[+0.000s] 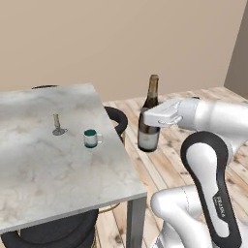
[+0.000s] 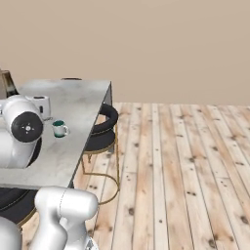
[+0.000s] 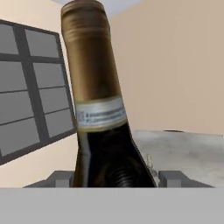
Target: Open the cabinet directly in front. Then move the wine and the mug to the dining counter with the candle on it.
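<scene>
While the end effector (image 1: pixel 154 117) holds the wine (image 1: pixel 149 116) up in the air, the desk (image 1: pixel 58 160) lies off to the side of it, toward the left in the left base view. That is the 1 thing the next move turns on, I think: the bottle has to go sideways over the edge of the desk and then down onto the marble top. The bottle stands almost straight up, with its long neck on top and its fat dark body at the bottom, so its long line runs up and down. Its bottom hangs past the desk's near side edge, over the wood floor (image 2: pixel 185 161), not over the marble. The end effector is closed around the bottle near the shoulder, and its fingers are pressed on the 2 sides of the glass. In the hand view the wine (image 3: pixel 98 109) is very near, with a gold-brown wrap on the neck, a thin pale band under it and dark shiny glass below. It leans a little in that view, but that view tilts with the hand. The mug (image 1: pixel 90 138) already sits on the desk, so I think that part is done. It is small, white outside and teal-green inside, with its handle to 1 side. The candle (image 1: pixel 57 125) stands near the mug, a little farther in on the desk. There is bare marble in front of the mug, and that looks like a good place for the bottle.
</scene>
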Motion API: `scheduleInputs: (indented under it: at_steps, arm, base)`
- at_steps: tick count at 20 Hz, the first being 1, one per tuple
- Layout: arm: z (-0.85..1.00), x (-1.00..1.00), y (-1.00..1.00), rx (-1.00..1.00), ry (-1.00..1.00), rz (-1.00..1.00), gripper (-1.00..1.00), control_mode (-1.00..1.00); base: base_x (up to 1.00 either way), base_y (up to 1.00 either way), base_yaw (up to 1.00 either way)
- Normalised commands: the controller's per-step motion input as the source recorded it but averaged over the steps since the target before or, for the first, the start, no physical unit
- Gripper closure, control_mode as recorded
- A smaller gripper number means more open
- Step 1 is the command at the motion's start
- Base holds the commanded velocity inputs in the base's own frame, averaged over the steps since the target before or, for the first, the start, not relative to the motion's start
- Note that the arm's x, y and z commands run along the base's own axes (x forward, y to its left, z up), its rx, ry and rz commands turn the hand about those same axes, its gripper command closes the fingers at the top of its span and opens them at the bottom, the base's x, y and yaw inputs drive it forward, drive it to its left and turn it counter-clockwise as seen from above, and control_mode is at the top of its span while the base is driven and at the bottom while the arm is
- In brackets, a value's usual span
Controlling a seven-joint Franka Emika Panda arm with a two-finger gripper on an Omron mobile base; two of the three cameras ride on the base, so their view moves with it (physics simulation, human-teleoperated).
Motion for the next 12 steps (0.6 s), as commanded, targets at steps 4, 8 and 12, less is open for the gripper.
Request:
scheduleInputs:
  at_steps: [4,8,12]
  arm:
    - [-0.49,0.45,1.00,0.00,0.16,-0.14,1.00,-1.00]
    - [-0.48,0.50,0.96,0.05,0.18,-0.13,1.00,-1.00]
    - [-0.39,0.52,0.83,0.05,0.10,-0.14,1.00,-1.00]
  base:
    - [0.00,0.00,0.00]
    - [0.00,0.00,0.00]
    - [0.00,0.00,0.00]
